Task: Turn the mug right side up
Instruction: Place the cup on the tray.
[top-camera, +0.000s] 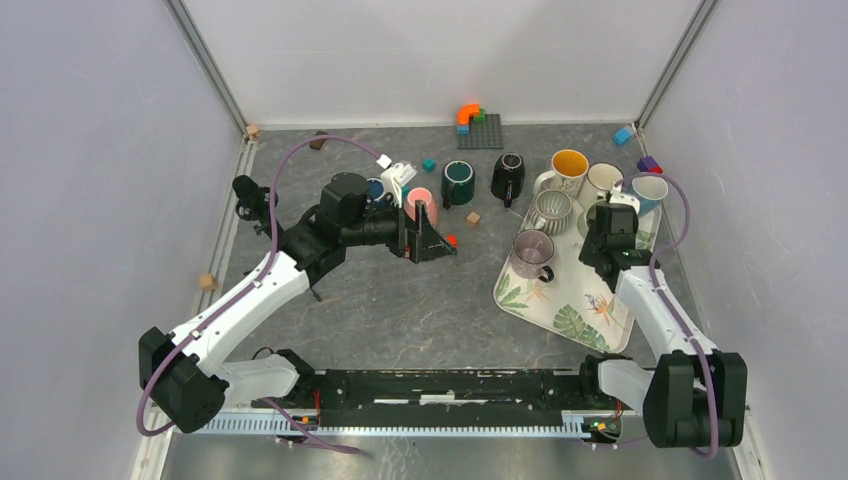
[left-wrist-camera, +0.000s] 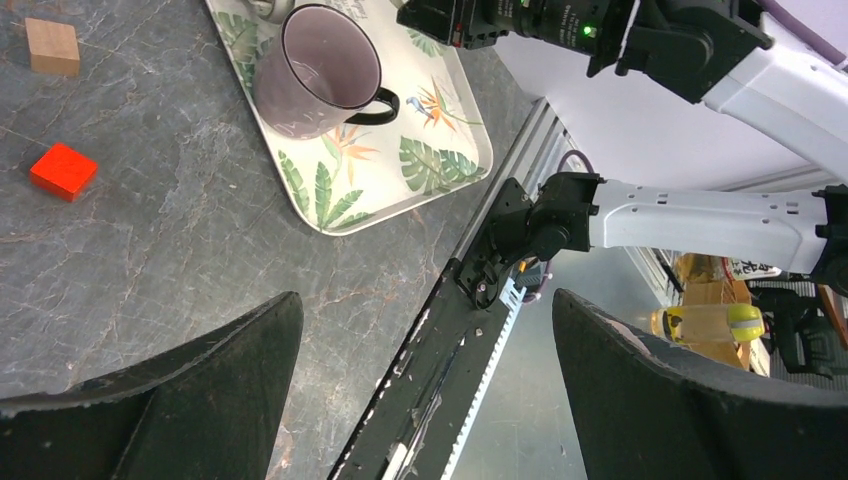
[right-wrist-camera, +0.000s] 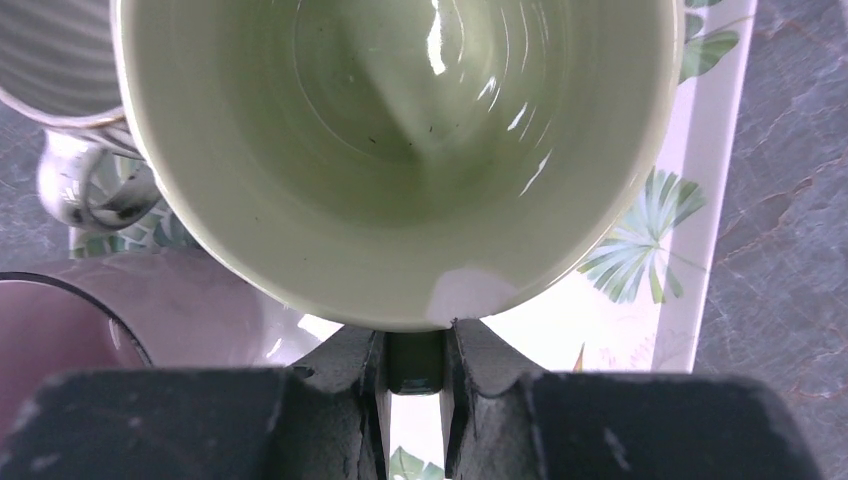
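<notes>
Your right claw (right-wrist-camera: 415, 365) clamped shut on green mug (right-wrist-camera: 400, 150) handle, mouth facing wrist camera, over leaf-print tray (right-wrist-camera: 722, 110). Your left claw (left-wrist-camera: 425, 300) wide open, empty.

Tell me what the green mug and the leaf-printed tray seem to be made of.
Green mug: probably glazed ceramic, glossy; bright highlights shine on its inner wall. Leaf-printed tray: perhaps melamine or hard plastic, smooth, with printed leaves and a thin raised rim; I cannot be sure.
</notes>
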